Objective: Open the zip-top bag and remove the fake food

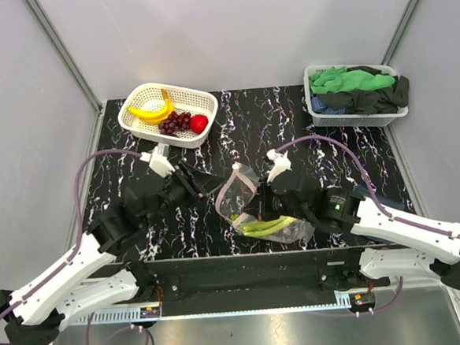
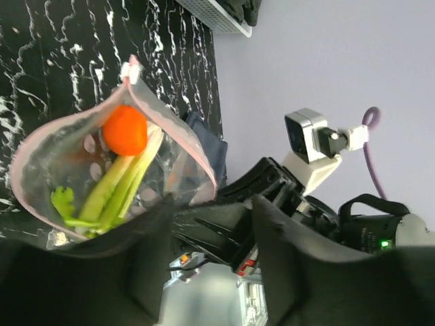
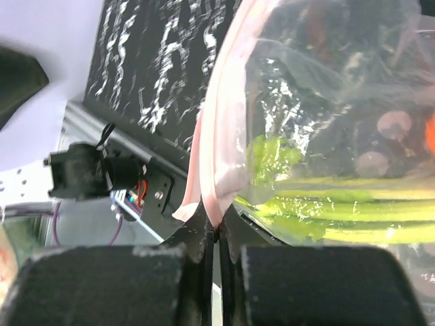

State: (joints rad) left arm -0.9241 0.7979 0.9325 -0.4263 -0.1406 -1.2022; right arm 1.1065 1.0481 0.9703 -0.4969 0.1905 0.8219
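Note:
The clear zip-top bag [image 1: 243,197] lies at the table's middle front, its pinkish mouth held open toward the left. Pale-green stalks [image 1: 267,227] lie inside it. The left wrist view looks into the bag [image 2: 41,197], where an orange piece [image 2: 125,130] and the stalks [image 2: 112,193] show. My right gripper [image 1: 268,195] is shut on the bag's zip strip [image 3: 216,163], pinched between its fingertips [image 3: 217,234]. My left gripper [image 1: 205,182] is open and empty [image 2: 207,258], just left of the bag's mouth. A banana [image 1: 151,111], grapes [image 1: 174,123] and a red fruit [image 1: 199,123] lie in the white basket [image 1: 201,98].
A second white basket [image 1: 321,115] of green and black cloths [image 1: 358,86] stands at the back right. The right arm [image 2: 319,156] shows beyond the bag in the left wrist view. The table's front edge [image 1: 236,259] is just below the bag.

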